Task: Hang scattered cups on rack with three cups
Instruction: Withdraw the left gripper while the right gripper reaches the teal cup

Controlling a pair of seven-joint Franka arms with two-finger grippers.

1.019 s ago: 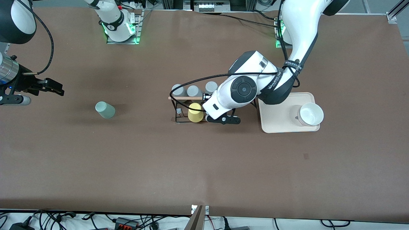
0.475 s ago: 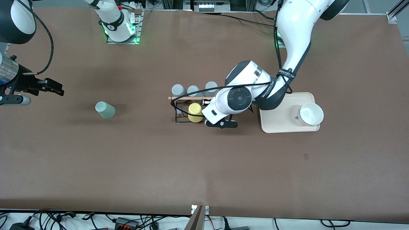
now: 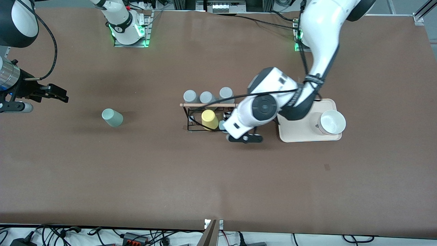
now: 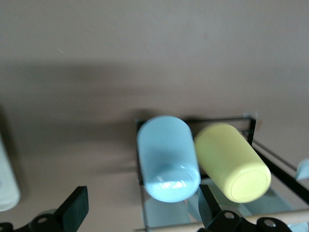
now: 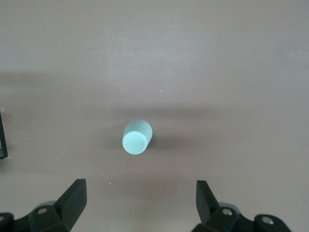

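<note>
The light blue cup [image 4: 166, 157] hangs on the black wire rack [image 3: 188, 119] beside the yellow cup [image 3: 209, 119]; only a sliver of the light blue cup [image 3: 222, 125] shows past the left arm in the front view. My left gripper [image 4: 140, 208] is open, drawn back from the blue cup and holding nothing; it hovers at the rack's tray-side end [image 3: 235, 131]. The mint-green cup [image 3: 112, 117] sits on the table toward the right arm's end. My right gripper [image 3: 56, 94] is open and empty, hovering near the mint cup [image 5: 136, 137].
Three grey cups [image 3: 206, 97] sit along the rack's wooden rod [image 3: 205, 105], farther from the front camera than the yellow cup [image 4: 231, 162]. A cream tray [image 3: 297, 133] with a white bowl [image 3: 332, 122] lies beside the rack, toward the left arm's end.
My left gripper has drawn away from the rack toward the tray and the front camera, leaving the light blue cup beside the yellow one. The right arm has not moved.
</note>
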